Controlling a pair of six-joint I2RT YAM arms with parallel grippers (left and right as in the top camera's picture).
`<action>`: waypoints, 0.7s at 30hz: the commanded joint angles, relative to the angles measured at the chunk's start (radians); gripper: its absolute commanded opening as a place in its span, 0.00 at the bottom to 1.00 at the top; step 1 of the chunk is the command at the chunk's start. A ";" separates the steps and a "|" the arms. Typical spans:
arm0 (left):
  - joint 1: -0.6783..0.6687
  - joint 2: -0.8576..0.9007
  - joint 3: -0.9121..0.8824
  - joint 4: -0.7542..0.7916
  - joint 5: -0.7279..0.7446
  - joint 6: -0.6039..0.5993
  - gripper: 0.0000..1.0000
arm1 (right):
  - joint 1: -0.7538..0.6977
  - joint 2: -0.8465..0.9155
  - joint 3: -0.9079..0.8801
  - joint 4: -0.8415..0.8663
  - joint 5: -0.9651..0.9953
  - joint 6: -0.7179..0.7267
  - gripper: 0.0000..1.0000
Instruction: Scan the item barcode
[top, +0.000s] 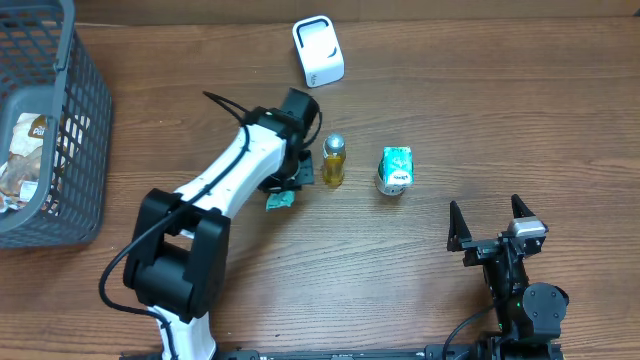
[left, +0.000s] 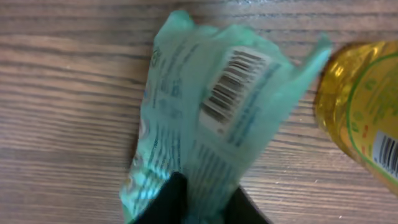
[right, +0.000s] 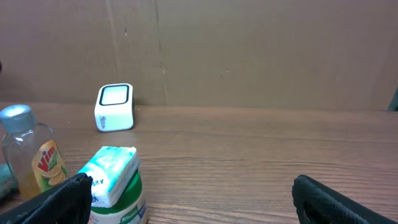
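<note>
A crumpled green packet (left: 211, 124) lies on the wooden table with its white barcode label (left: 233, 84) facing up. My left gripper (left: 205, 193) is opening at the packet's near end, one black finger on each side. From overhead the packet (top: 280, 201) pokes out beneath the left gripper (top: 292, 180), just left of a yellow bottle (top: 333, 160). The white scanner (top: 318, 50) stands at the back of the table, well apart from the packet. My right gripper (top: 492, 222) rests open near the front right, holding nothing.
A grey basket (top: 60, 120) with bagged goods stands at the far left. A teal tissue pack (right: 109, 174) sits on a green-lidded jar (right: 121, 208) to the right of the yellow bottle (right: 31, 158). The scanner (right: 114, 107) stands before a brown wall.
</note>
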 joint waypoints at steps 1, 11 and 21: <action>0.010 0.013 -0.001 -0.004 -0.025 -0.022 0.36 | -0.002 -0.009 -0.011 0.003 0.010 -0.001 1.00; 0.102 0.006 0.184 -0.155 0.151 0.145 0.53 | -0.002 -0.009 -0.011 0.003 0.010 -0.001 1.00; 0.138 0.009 0.148 -0.208 0.152 0.196 0.17 | -0.002 -0.009 -0.011 0.003 0.010 -0.001 1.00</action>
